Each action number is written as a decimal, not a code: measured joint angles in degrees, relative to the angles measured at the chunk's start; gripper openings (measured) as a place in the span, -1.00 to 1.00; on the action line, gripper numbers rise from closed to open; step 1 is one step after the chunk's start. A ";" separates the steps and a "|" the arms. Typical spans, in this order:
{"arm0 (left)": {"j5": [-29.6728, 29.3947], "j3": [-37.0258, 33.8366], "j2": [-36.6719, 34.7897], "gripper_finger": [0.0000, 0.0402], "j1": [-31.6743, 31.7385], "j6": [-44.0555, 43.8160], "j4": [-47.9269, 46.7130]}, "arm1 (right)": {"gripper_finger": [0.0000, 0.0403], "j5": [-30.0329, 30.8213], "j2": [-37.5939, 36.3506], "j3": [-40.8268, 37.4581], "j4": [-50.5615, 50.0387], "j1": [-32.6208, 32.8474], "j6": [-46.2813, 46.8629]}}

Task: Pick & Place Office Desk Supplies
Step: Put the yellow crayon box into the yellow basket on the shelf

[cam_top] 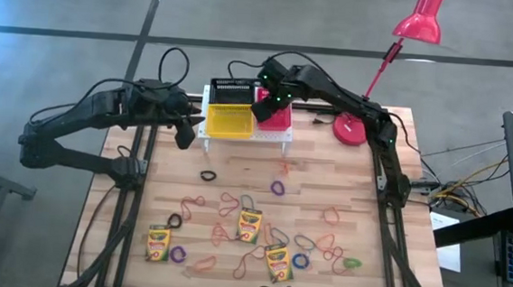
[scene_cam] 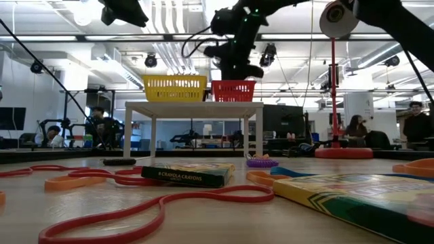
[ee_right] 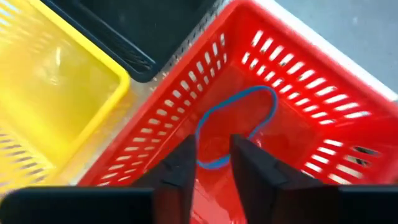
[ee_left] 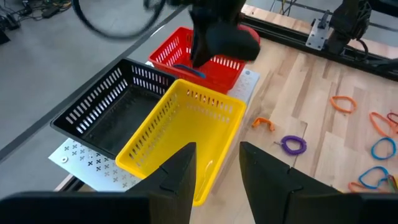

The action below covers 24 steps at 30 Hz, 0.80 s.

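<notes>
One blue rubber band (ee_right: 233,127) lies in the red basket (ee_right: 323,93) right below my right gripper (ee_right: 211,163), fingers slightly apart, empty. Lifting carelessly, I might snag the mesh.

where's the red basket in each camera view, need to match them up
High view: red basket on the white stand, mostly under the right gripper.
Low view: on the stand, right of the yellow basket.
Left wrist view: beyond the yellow basket.
Right wrist view: fills the frame, blue rubber band inside.
Shared landmark: the yellow basket beside it.
</notes>
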 joint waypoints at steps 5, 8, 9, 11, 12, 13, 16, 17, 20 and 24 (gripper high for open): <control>0.01 -0.02 0.00 -0.38 0.00 2.53 -2.02 | -0.19 -0.33 -3.66 0.38 -0.20 0.92 0.36; 0.02 -0.02 0.00 -0.38 0.00 2.63 -3.06 | -0.12 -0.26 -7.92 0.34 -0.18 3.10 0.31; 0.02 -0.02 0.00 -0.38 0.00 2.63 -3.31 | -0.11 -0.29 -9.57 0.24 -0.25 4.04 0.17; 0.00 -0.04 0.00 -0.38 0.00 2.80 -3.63 | -0.11 0.14 -12.60 -0.37 -0.58 6.52 0.15; 0.02 -0.04 0.00 -0.38 0.00 2.80 -3.71 | -0.12 0.90 -14.05 -0.77 -1.19 7.91 0.20; 0.02 -0.04 0.00 -0.38 0.00 2.81 -3.78 | -0.12 2.18 -15.24 -1.19 -2.05 9.79 0.34; 0.02 -0.03 0.00 -0.38 0.00 2.85 -3.80 | -0.15 7.06 -19.13 -3.32 -4.70 16.09 3.11; 0.00 -0.04 0.00 -0.38 0.00 2.90 -3.79 | -0.16 8.92 -20.55 -4.71 -5.17 18.48 5.04; 0.00 -0.04 0.00 -0.38 0.00 3.48 -3.78 | -0.18 13.39 -24.64 -10.99 -6.51 25.49 12.89; 0.02 -0.04 0.02 -0.38 0.00 4.78 -3.78 | -0.20 14.15 -29.17 -22.69 -6.29 33.41 29.24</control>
